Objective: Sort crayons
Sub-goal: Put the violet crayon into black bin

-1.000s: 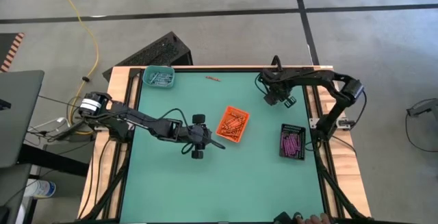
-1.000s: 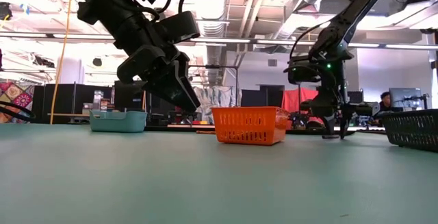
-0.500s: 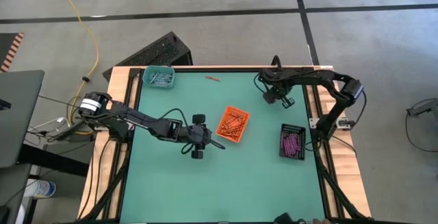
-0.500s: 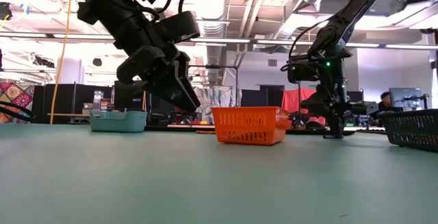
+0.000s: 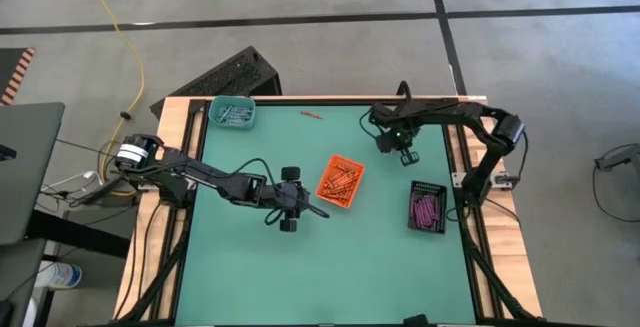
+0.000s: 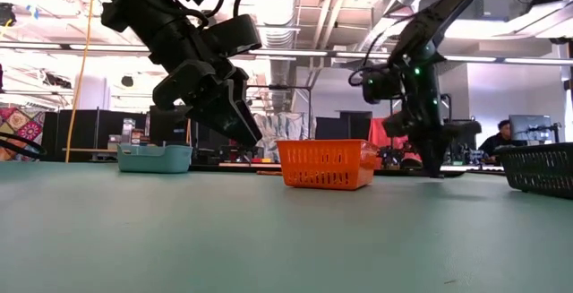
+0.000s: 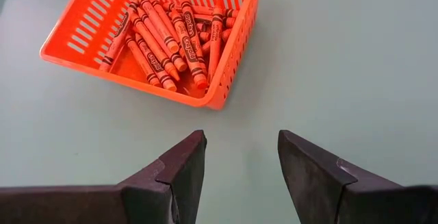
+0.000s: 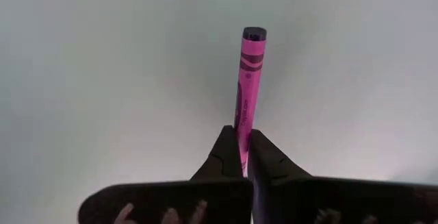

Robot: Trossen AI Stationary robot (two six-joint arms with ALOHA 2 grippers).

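Note:
My right gripper [image 5: 404, 153] stands at the table's far right and is shut on a pink crayon [image 8: 248, 73]. My left gripper [image 7: 239, 155] hangs open just left of the orange tray [image 5: 340, 181], near the table's middle, with nothing between its fingers. Several orange-red crayons [image 7: 171, 39] lie in that tray. A black tray [image 5: 427, 208] at the right edge holds purple-pink crayons. One orange-red crayon [image 5: 311, 115] lies loose on the mat near the far edge. My right gripper pinches the pink crayon near its middle [image 8: 241, 125] between its two fingertips. The fingers come steeply from above and the crayon lies crosswise to them, roughly level. Whether it touches the mat, I cannot tell.
A teal tray [image 5: 232, 113] with blue-grey crayons sits at the far left corner. Bare green mat [image 5: 300, 267] fills the near half of the table. A person sits in the room beyond the table's right side [image 6: 501, 141].
My right gripper has shut on the pink crayon on the mat, rolled its wrist and shifted a little with it.

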